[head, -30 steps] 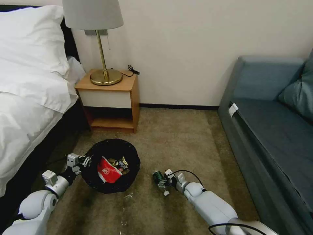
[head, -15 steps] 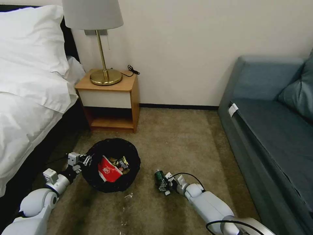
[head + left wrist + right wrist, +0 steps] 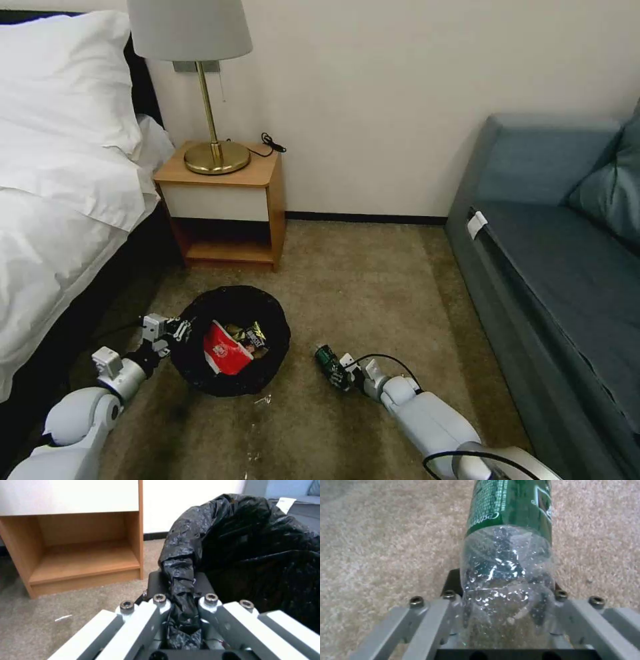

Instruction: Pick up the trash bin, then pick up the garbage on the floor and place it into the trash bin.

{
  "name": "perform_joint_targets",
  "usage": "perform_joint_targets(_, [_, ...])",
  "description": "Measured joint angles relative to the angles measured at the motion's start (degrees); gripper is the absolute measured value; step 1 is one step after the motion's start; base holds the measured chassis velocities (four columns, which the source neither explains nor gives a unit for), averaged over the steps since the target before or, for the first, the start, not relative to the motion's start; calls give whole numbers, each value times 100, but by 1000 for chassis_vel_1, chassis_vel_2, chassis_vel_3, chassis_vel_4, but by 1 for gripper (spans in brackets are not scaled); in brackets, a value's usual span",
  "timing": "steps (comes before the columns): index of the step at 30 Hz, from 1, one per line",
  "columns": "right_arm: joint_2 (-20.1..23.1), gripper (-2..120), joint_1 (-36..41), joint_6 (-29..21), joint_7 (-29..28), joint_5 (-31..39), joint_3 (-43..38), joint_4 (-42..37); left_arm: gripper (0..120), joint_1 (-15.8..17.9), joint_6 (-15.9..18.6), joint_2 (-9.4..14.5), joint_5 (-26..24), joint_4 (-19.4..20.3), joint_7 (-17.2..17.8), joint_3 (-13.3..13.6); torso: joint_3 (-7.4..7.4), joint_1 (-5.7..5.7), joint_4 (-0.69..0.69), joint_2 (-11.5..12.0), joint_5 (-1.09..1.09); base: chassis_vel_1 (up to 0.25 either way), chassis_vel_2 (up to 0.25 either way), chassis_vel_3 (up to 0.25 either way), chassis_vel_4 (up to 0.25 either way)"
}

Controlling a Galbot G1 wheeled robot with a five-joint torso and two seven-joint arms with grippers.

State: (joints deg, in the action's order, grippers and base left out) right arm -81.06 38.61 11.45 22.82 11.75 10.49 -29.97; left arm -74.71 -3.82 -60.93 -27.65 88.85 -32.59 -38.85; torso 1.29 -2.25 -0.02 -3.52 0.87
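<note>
Now | left end effector pinching crinkled bin liner | right end effector clamping clear ribbed bottle

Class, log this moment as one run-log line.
left gripper: shut on trash bin rim | right gripper: shut on bottle above carpet | red-and-white packet: in bin

Soft, even indoor light, dim beside the bed; slightly blurred wrist views.

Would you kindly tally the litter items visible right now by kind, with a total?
Red-and-white packet in the black-lined trash bin: 1
Shiny dark snack wrapper in the bin: 1
Clear plastic bottle with green label, held by the right gripper: 1
Total: 3, besides small scraps on the carpet
</note>
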Motion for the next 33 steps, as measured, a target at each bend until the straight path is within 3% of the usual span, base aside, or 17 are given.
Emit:
perform_joint_targets(3, [55,25,57,9,-12,-23,-31,-112,4,-42,4,0,0,4,1,-15,0,0,0,0,0,0,0,0,0])
perform_joint_targets(15, [260,25,189,374,-216,46,-914,-1114,4,-126,-15,14,-17,56,13,-45,0,0,0,0,-1,0,0,0,0])
perform_joint_targets(19, [483,25,284,424,-191,121,-1108,-1669,4,-83,-53,-32,31,-2,12,4,0,0,1,0,0,0,0,0,0])
perform_joint_targets(21, [779,25,474,420,-148,375,-1374,-2404,4,-44,-89,-126,47,-51,77,48,0,0,0,0,0,0,0,0,0])
perform_joint_targets(33, [1708,25,954,388,189,998,-2178,-4024,4,48,-116,-259,87,-64,276,251,0,0,1,0,0,0,0,0,0])
